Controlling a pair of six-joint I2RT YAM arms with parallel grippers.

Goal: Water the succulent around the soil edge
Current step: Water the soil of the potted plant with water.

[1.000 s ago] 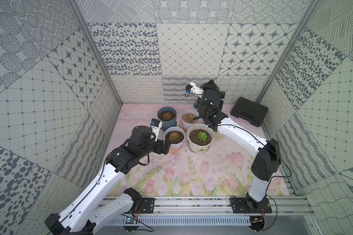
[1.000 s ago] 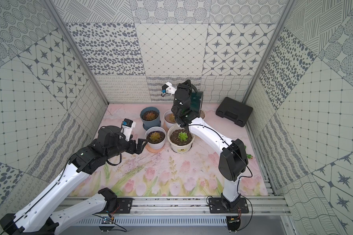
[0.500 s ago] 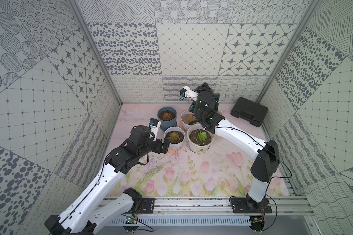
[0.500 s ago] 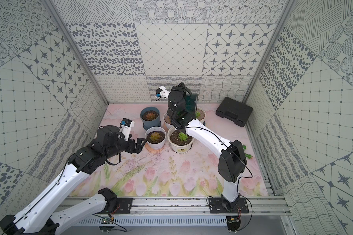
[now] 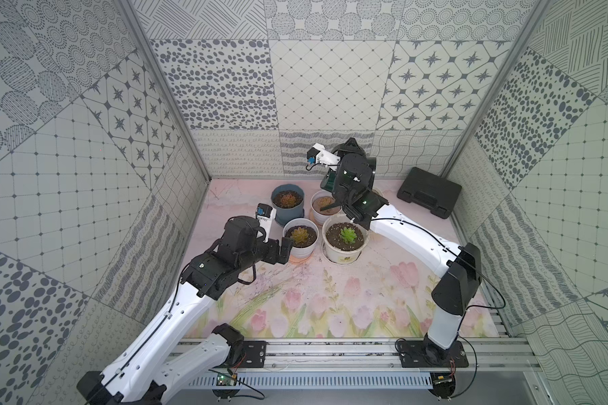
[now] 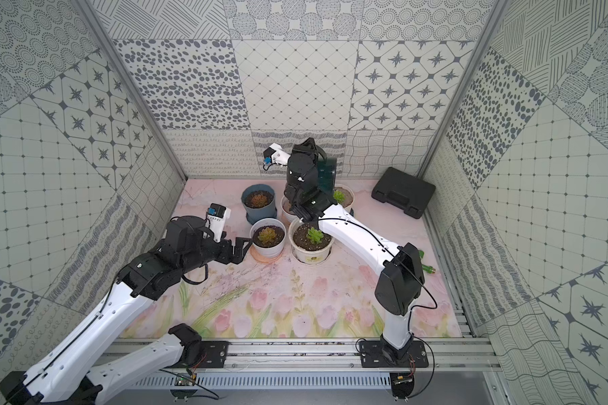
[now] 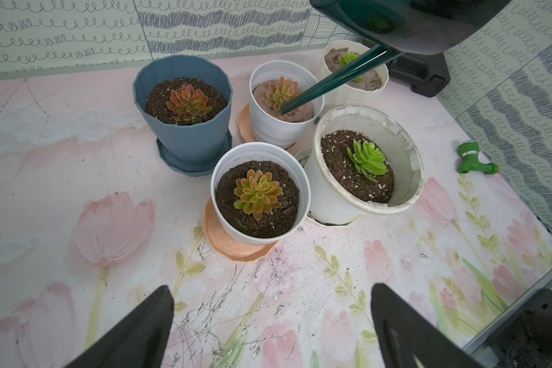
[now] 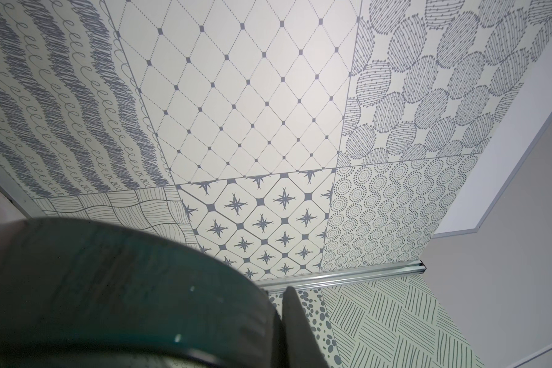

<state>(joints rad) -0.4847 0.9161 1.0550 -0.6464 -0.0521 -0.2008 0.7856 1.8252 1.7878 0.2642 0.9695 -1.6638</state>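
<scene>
**Watering can spout angled down over the back white pot**

In both top views the dark green watering can [image 5: 329, 178] [image 6: 328, 172] hangs above the counter [image 5: 330, 298] just above frame centre, over the back of a cluster of 5 pots. The right tool [image 8: 289, 306] is pressed together, pinching the watering can: the right wrist view shows 1 finger [image 8: 297, 328] flat against the can's round body.

The can is tilted. Its spout [image 5: 330, 207] is the long axis; in a top view it runs from the can body toward the lower left of the frame, tip lowest. The left wrist view shows the spout [image 7: 335, 81] as a straight thin tube sloping down from the body to the white pot [image 7: 278, 127]. The tip ends over the pale brown soil [image 7: 300, 113], just beside the peach-and-yellow succulent [image 7: 278, 92]. Whether the tip touches the soil cannot be told.

The blue pot [image 5: 278, 210] stands left of that white pot in a top view. A smaller white pot [image 5: 302, 250] and a large cream pot [image 5: 343, 254] sit nearer the bottom of the frame.

The left tool [image 5: 285, 250] is spread wide and holds nothing, high over the counter, just left of the smaller white pot.
</scene>
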